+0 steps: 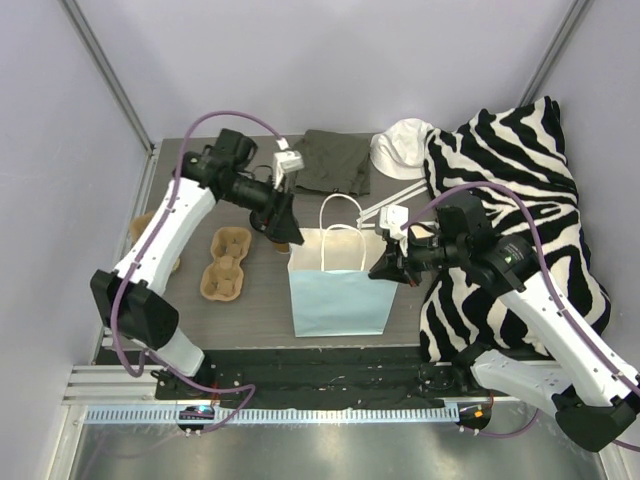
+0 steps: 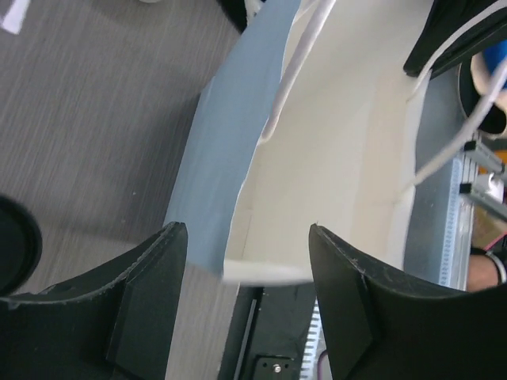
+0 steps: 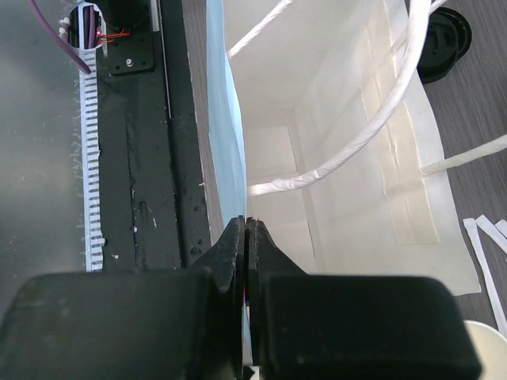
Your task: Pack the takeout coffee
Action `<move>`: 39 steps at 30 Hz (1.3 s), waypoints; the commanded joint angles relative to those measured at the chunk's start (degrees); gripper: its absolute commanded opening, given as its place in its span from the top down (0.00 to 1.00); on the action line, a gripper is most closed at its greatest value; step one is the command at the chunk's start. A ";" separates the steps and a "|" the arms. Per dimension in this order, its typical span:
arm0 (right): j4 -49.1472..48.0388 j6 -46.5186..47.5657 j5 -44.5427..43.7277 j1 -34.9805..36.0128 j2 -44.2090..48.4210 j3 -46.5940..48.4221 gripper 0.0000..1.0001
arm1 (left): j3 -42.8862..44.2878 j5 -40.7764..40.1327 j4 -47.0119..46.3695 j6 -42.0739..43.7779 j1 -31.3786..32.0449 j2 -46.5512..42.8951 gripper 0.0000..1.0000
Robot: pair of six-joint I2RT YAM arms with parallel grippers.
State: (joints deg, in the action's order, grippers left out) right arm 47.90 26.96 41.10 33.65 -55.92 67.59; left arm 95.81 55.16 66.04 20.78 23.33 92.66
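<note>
The blue paper bag [image 1: 340, 285] stands open mid-table, white inside [image 3: 341, 158], with white rope handles. My right gripper [image 3: 248, 226] is shut on the top rim of the bag's front wall [image 1: 385, 270]. My left gripper [image 1: 285, 228] hangs open over the bag's far left corner [image 2: 214, 182]. Its two fingers are well apart with nothing held; only the corner and a blurred handle show between them [image 2: 247, 269]. The takeout coffee [image 1: 293, 241] stands just behind that corner, mostly under the left gripper. Its black lid [image 3: 444, 36] shows past the bag's far wall.
A brown pulp cup carrier [image 1: 225, 262] lies left of the bag. A tan object [image 1: 146, 228] sits half hidden behind the left arm. At the back lie a dark cloth [image 1: 335, 160] and a white item [image 1: 400, 148]. A zebra-print cloth [image 1: 520, 220] covers the right side.
</note>
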 commanded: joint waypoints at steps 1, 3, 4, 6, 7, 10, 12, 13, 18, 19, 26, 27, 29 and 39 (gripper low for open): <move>-2.37 0.72 -1.02 0.80 0.02 1.14 0.99 | 3.68 5.40 5.59 -4.50 -6.79 -8.01 0.33; -2.20 1.16 -1.37 1.15 -0.33 1.23 0.99 | 2.20 2.61 -0.53 -15.68 -9.18 -11.44 0.34; -2.11 1.60 -1.55 1.42 -0.42 1.23 0.99 | 1.84 1.37 -2.74 -18.29 -9.18 -12.50 0.34; -1.67 2.39 -2.07 1.59 -0.50 1.40 0.99 | 0.79 3.47 -8.45 -23.20 -8.13 -15.40 0.38; -1.76 2.66 -2.25 1.86 -0.68 1.40 0.99 | -0.44 2.68 -10.91 -28.02 -7.26 -16.10 0.39; -1.67 2.66 -2.60 2.21 -0.77 1.84 0.99 | -2.64 2.14 -18.04 -35.24 -4.62 -17.08 0.43; -2.02 2.57 -2.78 2.30 -0.68 2.19 0.99 | -3.17 3.11 -21.99 -37.99 -3.74 -16.20 0.42; -2.02 2.48 -2.87 2.30 -0.77 2.19 0.99 | -3.43 3.29 -23.14 -39.74 -3.12 -15.85 0.42; -1.93 2.22 -2.87 2.39 -0.77 2.28 0.99 | -2.47 -1.00 -26.66 -37.83 3.99 -14.97 0.37; -1.93 2.22 -2.87 2.39 -0.94 2.37 0.99 | -2.47 -2.84 -26.67 -37.39 5.92 -14.62 0.38; -2.63 1.69 -3.04 2.39 -1.12 2.28 0.99 | -1.42 -5.94 -26.75 -34.93 10.94 -13.03 0.44; -2.81 1.08 -3.22 2.39 -1.21 2.19 0.99 | -1.42 -5.68 -26.75 -34.49 11.29 -13.03 0.47; -3.07 0.81 -3.31 2.39 -1.38 2.19 0.99 | -1.68 -3.84 -26.14 -33.09 12.52 -13.47 0.58; -4.48 -1.73 -4.27 2.39 -2.43 1.84 0.99 | -4.31 -3.82 -19.91 -21.93 19.98 -17.34 1.00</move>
State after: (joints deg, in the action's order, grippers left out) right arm 46.72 26.96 37.98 35.59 -57.80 67.83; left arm 91.77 51.18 42.85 -7.66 40.16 78.67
